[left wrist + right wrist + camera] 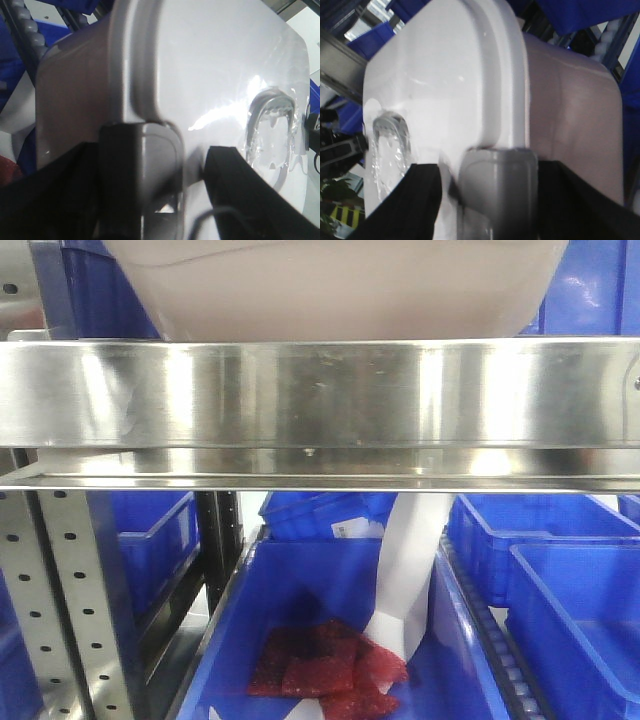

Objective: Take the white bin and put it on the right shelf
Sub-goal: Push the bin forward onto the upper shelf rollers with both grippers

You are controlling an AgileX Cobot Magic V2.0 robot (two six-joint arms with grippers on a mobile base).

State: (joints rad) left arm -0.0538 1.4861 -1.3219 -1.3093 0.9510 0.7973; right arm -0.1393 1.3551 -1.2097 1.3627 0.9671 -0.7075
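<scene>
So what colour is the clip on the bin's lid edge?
Grey clip, clearest in the right wrist view.

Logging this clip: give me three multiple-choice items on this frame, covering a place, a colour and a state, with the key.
1. Where is the white bin in the front view?
A. above the steel shelf rail
B. beneath the rail
C. out of view

2. What colour are the packets in the lower blue bin?
A. green
B. red
C. yellow

3. The left gripper is:
A. empty
B. holding cloth
C. straddling the bin's latch

Key: A, bin fills the frame's top; B, dark red squares; C, black jaws flank the grey clip.
</scene>
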